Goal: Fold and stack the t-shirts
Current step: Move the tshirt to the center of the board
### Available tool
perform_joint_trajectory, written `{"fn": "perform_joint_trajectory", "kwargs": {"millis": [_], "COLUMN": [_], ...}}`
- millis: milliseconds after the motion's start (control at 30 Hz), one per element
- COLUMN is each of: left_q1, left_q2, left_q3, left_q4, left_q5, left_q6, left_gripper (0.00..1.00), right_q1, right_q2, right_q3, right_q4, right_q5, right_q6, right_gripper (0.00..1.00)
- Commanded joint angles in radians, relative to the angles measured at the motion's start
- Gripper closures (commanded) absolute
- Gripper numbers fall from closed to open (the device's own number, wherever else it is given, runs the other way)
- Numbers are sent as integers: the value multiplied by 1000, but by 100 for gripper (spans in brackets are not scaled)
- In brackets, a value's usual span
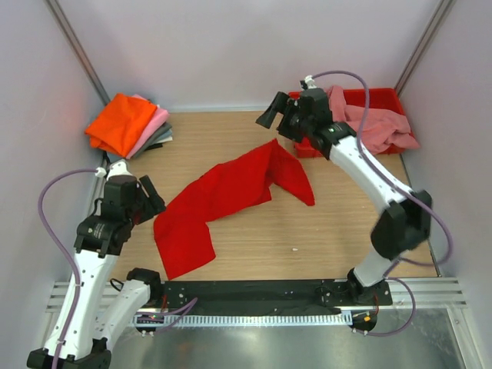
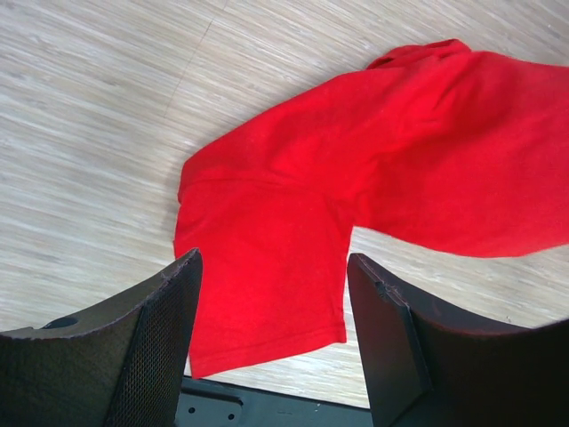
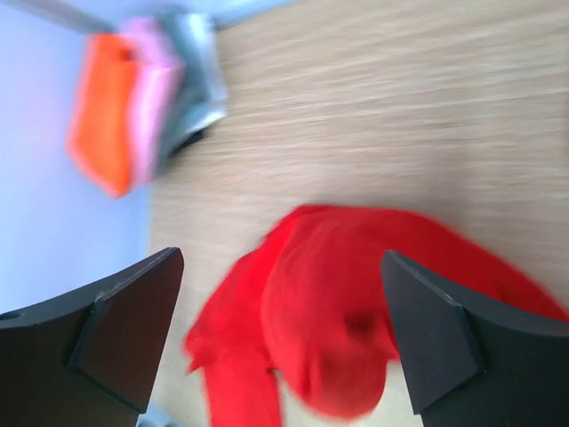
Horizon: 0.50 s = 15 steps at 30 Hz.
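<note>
Red t-shirt [image 1: 231, 196] is lying crumpled across the middle of the table [image 1: 323, 231], with nothing holding it. The left gripper [image 2: 273, 261] is hanging over its near left end and the right gripper [image 3: 280, 256] over its far right end, both with jaws spread wide. Grabbing a bunched-up bit is risking a twisted, messy fold.
</note>
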Motion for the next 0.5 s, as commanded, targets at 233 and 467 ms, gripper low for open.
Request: {"fn": "perform_joint_trajectory", "kwargs": {"millis": [233, 467], "left_q1": [5, 11], "left_q2": [-18, -12], "left_q3": [-2, -2], "left_q4": [29, 31], "left_q5": [-10, -3], "left_q6": [-2, 1], "left_gripper": [32, 32], "right_q1": [-84, -17], "right_q2": [15, -268], "right_q3": [-155, -501], "right_q4": [-141, -115], "right_q5": [143, 224], "right_q6": [-95, -84], "right_gripper": [0, 11]}}
